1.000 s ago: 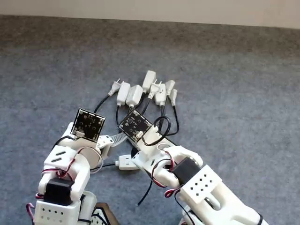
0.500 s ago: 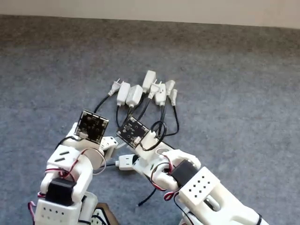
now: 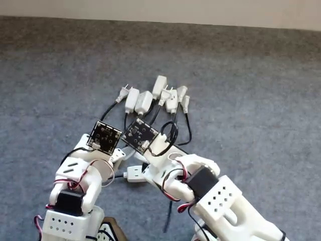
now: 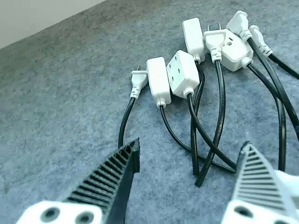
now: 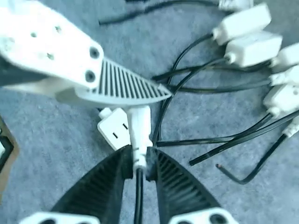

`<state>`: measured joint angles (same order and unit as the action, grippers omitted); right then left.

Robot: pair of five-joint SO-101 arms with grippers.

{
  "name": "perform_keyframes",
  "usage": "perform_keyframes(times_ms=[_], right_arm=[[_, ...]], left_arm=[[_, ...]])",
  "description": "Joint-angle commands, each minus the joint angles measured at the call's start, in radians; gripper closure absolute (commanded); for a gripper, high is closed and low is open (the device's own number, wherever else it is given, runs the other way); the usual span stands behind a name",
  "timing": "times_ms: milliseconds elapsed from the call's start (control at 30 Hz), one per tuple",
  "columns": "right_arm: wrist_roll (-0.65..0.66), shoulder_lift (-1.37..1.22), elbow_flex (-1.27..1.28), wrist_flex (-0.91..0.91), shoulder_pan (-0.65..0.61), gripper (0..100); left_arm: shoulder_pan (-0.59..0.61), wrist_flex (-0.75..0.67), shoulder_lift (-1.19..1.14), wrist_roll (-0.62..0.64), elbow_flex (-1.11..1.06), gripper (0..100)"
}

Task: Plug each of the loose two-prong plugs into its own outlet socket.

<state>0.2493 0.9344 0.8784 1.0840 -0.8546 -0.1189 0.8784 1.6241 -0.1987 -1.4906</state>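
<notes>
My right gripper (image 5: 139, 156) is shut on a white two-prong plug (image 5: 139, 125) whose black cable runs back between the dark fingers. A white socket block (image 5: 113, 132) lies on the carpet below that plug with its two slots showing; in the high view the socket block (image 3: 135, 174) sits between the two arms. My left gripper (image 4: 190, 144) hangs open above the carpet, nothing between its fingers, and its ribbed white finger (image 5: 122, 87) crosses just over the held plug. Beyond it lie a loose plug (image 4: 138, 80) and two white sockets (image 4: 158, 80) (image 4: 183, 72).
More white plugs and sockets (image 3: 170, 98) with tangled black cables (image 3: 176, 131) lie in a cluster on the grey carpet (image 3: 251, 100) ahead of both arms. A loose cable end (image 5: 219, 168) lies close by. The two arms stand very close together.
The left arm has lowered slightly, with its finger over the held plug. The right arm shifted slightly, and the black cable's trailing end slid toward the near edge.
</notes>
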Motion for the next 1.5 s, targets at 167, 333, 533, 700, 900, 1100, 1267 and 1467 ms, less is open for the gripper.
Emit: perform_keyframes(times_ms=[167,333,533,700,900,1100,1267,1467], right_arm=[[0.009,-0.007,-0.147,0.035,0.007,99.1],[0.008,-0.007,-0.147,0.036,0.008,99.1],[0.012,-0.077,-0.124,0.056,0.081,99.1],[-0.040,-0.278,-0.162,0.059,0.111,99.1],[-0.155,-0.515,-0.429,0.231,0.110,99.2],[-0.325,-0.788,-0.773,0.521,0.096,99.1],[-0.589,-0.969,-0.992,0.680,0.099,99.2],[-0.713,-1.006,-0.997,0.674,0.039,99.2]], left_arm=[[-0.022,-0.017,-0.005,-0.005,-0.016,67],[-0.084,-0.009,-0.005,-0.006,-0.022,67],[0.015,-0.014,-0.004,-0.006,0.002,67],[0.022,-0.014,-0.005,-0.002,0.010,67],[0.243,-0.115,-0.007,0.137,0.007,67],[0.366,-0.137,-0.007,0.247,0.005,67],[0.372,-0.163,-0.005,0.242,-0.002,69],[0.374,-0.199,-0.005,0.241,-0.028,78]])
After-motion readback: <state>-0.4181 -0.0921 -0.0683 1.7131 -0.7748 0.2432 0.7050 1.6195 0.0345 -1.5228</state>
